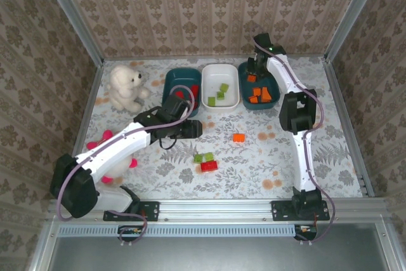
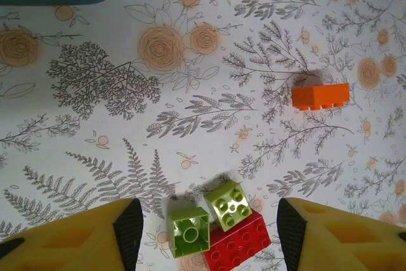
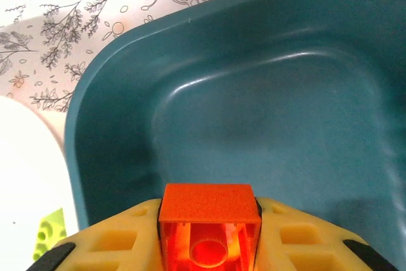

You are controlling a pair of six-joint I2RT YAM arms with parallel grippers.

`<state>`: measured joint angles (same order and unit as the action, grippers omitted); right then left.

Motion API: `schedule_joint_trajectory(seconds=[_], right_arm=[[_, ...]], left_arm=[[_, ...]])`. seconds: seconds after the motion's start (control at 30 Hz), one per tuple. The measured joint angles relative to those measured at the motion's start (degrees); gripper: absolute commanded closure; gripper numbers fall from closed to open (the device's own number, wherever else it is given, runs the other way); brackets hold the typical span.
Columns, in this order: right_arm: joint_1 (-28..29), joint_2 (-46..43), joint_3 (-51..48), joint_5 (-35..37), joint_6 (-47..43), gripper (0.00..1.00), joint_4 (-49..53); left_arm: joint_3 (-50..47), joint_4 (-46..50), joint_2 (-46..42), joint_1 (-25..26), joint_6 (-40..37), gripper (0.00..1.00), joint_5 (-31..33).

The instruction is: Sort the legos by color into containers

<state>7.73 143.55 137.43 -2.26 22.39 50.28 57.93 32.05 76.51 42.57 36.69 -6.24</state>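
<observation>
Orange, the held brick (image 3: 209,217) sits pinched between the right fingers (image 3: 108,242) above the right-hand teal tub (image 3: 266,93). The left fingers (image 2: 70,242) stand spread over two green bricks (image 2: 229,204) and a red brick (image 2: 241,242) on the floral surface (image 2: 190,93), a loose orange brick (image 2: 320,96) lying nearby.

three tubs (image 1: 216,75) sit in a row behind loose bricks (image 1: 208,165).

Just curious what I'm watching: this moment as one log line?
right gripper: shut on orange brick, over right teal tub | left gripper: open, above green bricks and red brick | loose orange brick: on table
</observation>
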Motion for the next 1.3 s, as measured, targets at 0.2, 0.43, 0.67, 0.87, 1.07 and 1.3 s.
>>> schedule_joint_trajectory(seconds=[0.2, 0.43, 0.67, 0.87, 1.07, 1.3], right_arm=[[-0.3, 3.8, 1.8, -3.1, 0.0, 0.63, 1.4], [-0.3, 4.2, 2.4, -3.8, 0.2, 0.32, 3.0], [-0.2, 1.5, 2.5, -3.5, -0.2, 0.28, 4.8], [1.6, -18.1, -10.4, -1.9, 0.2, 0.24, 1.9], [5.3, -47.1, -36.1, -1.8, 3.4, 0.22, -6.3], [4.9, -64.8, -58.5, -2.4, 7.5, 0.21, -7.7]], left_arm=[[1.9, 1.4, 2.4, 2.4, -4.2, 0.38, -0.9], [4.2, 5.3, 7.1, 8.6, -12.4, 0.39, -3.2], [5.3, 9.4, 10.7, 13.5, -19.1, 0.42, -5.9], [6.0, 11.1, 13.4, 16.7, -21.6, 0.41, -6.2], [6.0, 11.5, 15.7, 17.9, -22.0, 0.37, -4.9], [6.5, 11.9, 19.2, 18.2, -23.2, 0.36, -2.6]])
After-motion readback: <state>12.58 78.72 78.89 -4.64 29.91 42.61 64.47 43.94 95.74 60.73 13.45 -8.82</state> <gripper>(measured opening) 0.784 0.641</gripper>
